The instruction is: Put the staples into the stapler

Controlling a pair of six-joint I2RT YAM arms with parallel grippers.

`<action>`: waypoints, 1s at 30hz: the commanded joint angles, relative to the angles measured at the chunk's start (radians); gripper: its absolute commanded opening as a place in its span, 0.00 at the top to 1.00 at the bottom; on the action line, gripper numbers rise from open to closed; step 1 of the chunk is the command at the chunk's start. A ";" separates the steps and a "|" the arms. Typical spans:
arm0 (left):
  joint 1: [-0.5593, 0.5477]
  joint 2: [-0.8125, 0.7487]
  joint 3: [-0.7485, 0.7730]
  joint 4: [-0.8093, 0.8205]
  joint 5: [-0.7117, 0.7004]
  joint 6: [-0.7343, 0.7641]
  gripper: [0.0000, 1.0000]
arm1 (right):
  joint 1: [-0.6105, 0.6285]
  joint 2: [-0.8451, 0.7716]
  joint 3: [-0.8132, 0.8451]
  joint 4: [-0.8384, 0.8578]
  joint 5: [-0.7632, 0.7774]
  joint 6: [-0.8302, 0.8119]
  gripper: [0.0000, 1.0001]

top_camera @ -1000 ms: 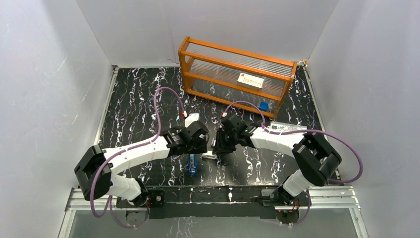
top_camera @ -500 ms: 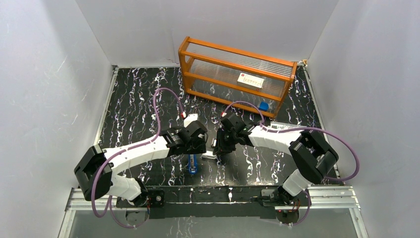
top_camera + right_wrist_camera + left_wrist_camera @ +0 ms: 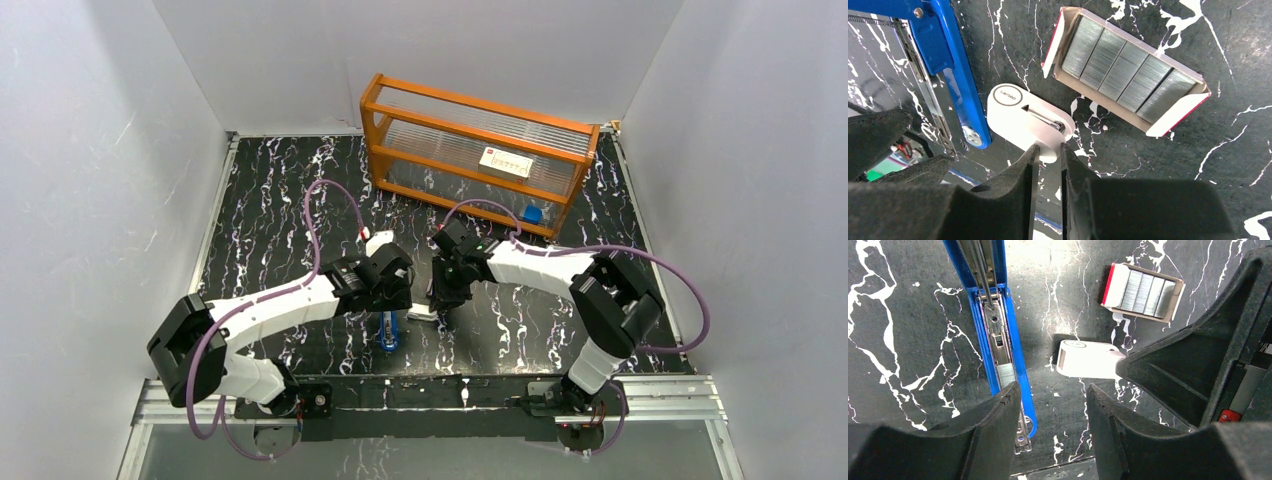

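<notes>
The blue stapler (image 3: 998, 340) lies open on the black marble table, its metal channel up with a short strip inside; it also shows as the stapler (image 3: 390, 330) and the stapler (image 3: 955, 75). The staples (image 3: 1125, 72) sit in rows in their open red-and-white box, to the right of the stapler, also seen as the staples (image 3: 1143, 292). Between them lies a white rounded object (image 3: 1023, 112). My right gripper (image 3: 1048, 147) is shut on that object's near end. My left gripper (image 3: 1053, 390) hangs open over the stapler's near end, holding nothing.
An orange rack (image 3: 480, 150) with clear panels stands at the back right, a small blue item (image 3: 533, 213) at its foot. A printed card (image 3: 585, 257) lies behind the right arm. White walls close in the table on three sides.
My right jaws have closed further on the white object's end, and that arm's wrist has shifted slightly left and back. The left arm has barely moved and stays open.
</notes>
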 commanded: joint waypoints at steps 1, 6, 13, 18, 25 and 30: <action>0.015 -0.044 -0.017 -0.003 -0.001 -0.006 0.51 | 0.077 0.136 0.006 -0.091 0.139 -0.026 0.81; 0.029 -0.059 -0.032 -0.002 0.003 -0.006 0.51 | 0.107 0.174 0.076 -0.172 0.222 -0.028 0.80; 0.077 -0.130 -0.043 -0.023 0.023 0.004 0.49 | 0.108 -0.037 0.151 -0.073 0.249 -0.101 0.65; 0.138 -0.193 -0.068 -0.036 0.057 0.007 0.47 | 0.107 -0.105 0.145 0.003 0.217 -0.247 0.48; 0.248 -0.270 -0.126 -0.039 0.152 0.007 0.44 | 0.108 -0.100 0.099 0.072 0.057 -0.512 0.30; 0.332 -0.287 -0.167 -0.023 0.253 0.004 0.44 | 0.111 -0.053 0.122 0.065 0.055 -0.629 0.26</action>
